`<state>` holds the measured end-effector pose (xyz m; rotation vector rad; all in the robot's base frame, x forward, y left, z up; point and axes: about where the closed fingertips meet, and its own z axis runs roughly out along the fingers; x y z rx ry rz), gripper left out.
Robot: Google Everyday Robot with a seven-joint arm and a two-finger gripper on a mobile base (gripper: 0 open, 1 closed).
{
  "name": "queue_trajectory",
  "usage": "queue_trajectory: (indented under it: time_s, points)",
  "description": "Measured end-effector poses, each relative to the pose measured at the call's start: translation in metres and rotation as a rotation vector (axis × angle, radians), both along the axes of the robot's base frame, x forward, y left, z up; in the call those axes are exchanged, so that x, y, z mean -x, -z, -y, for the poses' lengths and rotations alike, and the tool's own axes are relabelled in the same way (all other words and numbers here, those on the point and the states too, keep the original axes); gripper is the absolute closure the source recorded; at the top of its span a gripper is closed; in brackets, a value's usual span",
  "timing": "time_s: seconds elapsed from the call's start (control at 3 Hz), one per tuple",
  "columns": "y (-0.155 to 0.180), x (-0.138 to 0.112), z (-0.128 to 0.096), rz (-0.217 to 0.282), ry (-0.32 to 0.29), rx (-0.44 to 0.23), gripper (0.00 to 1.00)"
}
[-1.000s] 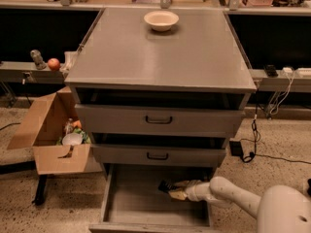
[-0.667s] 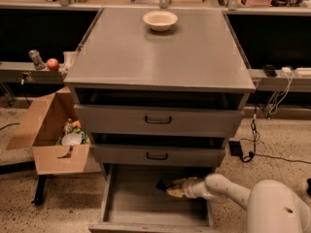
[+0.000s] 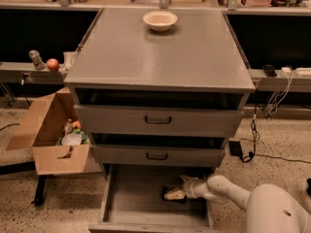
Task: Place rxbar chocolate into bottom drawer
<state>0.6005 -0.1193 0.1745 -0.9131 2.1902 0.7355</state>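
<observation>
The gripper (image 3: 174, 194) reaches into the open bottom drawer (image 3: 133, 198); the rxbar chocolate (image 3: 165, 190) lies dark beneath it. It is open, not gripping.

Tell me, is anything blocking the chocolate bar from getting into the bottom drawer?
Nothing visible is. The gripper is inside the open bottom drawer, with the dark rxbar chocolate right at its tip, low over the grey floor. The middle drawer above does not cover that spot.
</observation>
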Motion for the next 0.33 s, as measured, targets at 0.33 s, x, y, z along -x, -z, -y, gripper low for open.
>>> queue_trajectory:
  time_s: [0.33]
  points:
    - [-0.0116, 0.0078, 0.0114, 0.053, 0.03, -0.131, 0.0]
